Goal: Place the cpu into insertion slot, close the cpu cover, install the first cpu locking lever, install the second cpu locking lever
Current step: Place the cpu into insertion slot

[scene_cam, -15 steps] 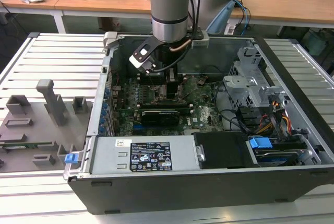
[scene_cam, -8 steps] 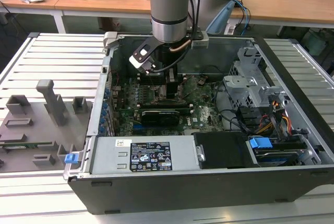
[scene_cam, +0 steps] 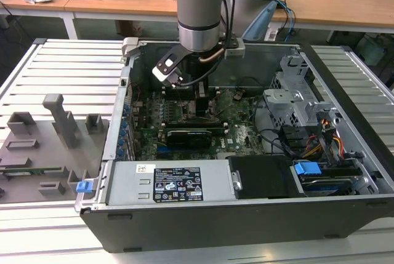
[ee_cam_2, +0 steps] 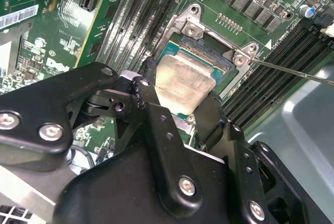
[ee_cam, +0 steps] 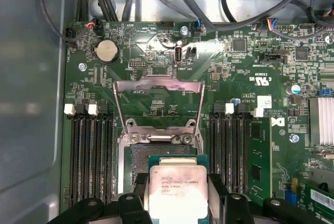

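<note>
My gripper (ee_cam: 177, 195) is shut on the cpu (ee_cam: 177, 185), a small square chip with its silver face showing in the first wrist view. One black finger (ee_cam: 136, 188) presses on each side of it. In the second wrist view the cpu (ee_cam_2: 183, 80) hangs tilted just over the insertion slot (ee_cam_2: 207, 51), partly covering it. The cpu cover (ee_cam: 156, 84), a thin metal frame with a square window, stands swung open beyond the dark insertion slot (ee_cam: 136, 157). A thin metal lever rod (ee_cam_2: 295, 71) sticks out beside the socket. In the exterior view the gripper (scene_cam: 200, 101) reaches down into the open computer case.
Black memory slots (ee_cam: 88, 151) flank the socket on both sides. A long black card (scene_cam: 194, 135) lies across the motherboard. The power supply (scene_cam: 172, 184), the drive cage (scene_cam: 295, 98) and cable bundles (scene_cam: 320, 141) crowd the case. Grey fixtures (scene_cam: 58, 119) stand on the table at the exterior view's left.
</note>
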